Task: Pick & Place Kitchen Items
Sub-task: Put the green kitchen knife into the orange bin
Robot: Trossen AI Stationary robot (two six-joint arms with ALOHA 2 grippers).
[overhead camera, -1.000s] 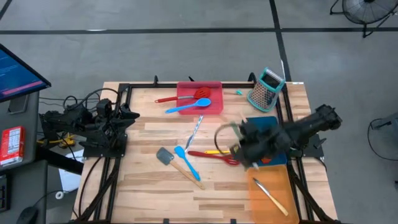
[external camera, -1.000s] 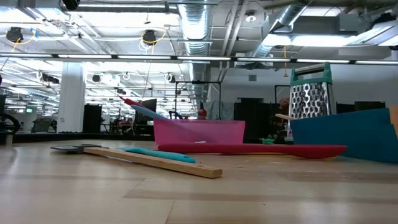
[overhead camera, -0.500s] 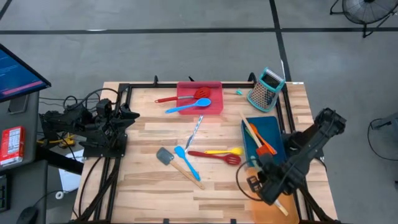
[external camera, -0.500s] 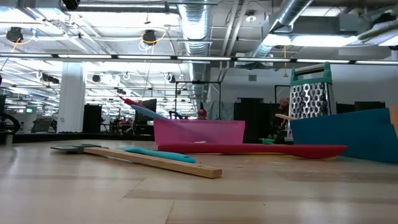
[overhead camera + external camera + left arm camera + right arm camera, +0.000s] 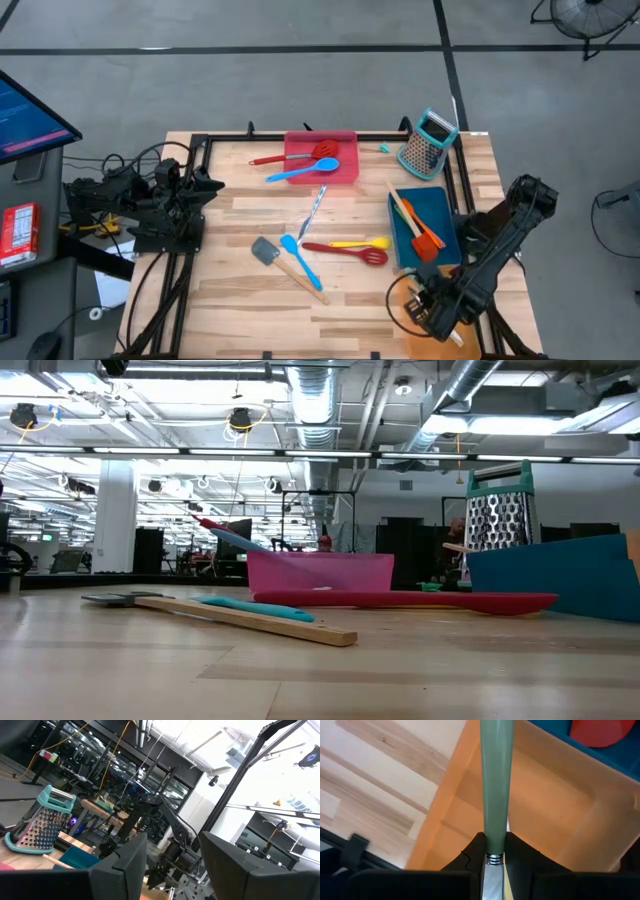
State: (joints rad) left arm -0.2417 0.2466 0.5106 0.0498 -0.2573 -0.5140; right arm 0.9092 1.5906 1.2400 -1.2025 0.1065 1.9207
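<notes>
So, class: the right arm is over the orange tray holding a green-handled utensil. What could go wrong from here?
1. The right tool grips the green-handled utensil near its metal end, so the long handle could swing or slip.
2. The handle points across the orange tray toward its wall; released crooked, it may rest on the rim or tip out.
3. A utensil already seems to lie in that tray, though the arm hides most of it; the new one could land across it.

Trays: three, namely one red tray [image 5: 322, 157], one blue tray [image 5: 428, 206] and one orange tray [image 5: 555, 805].

Box grater [image 5: 427, 142]: one.

Utensils loose on the table [image 5: 230, 300]: five, namely a silver piece, a yellow one, a red slotted one, a blue one and a grey wooden-handled spatula.

Utensils in the red tray: two. In the blue tray: two.

Green-handled utensil [image 5: 496, 785]: one.
</notes>
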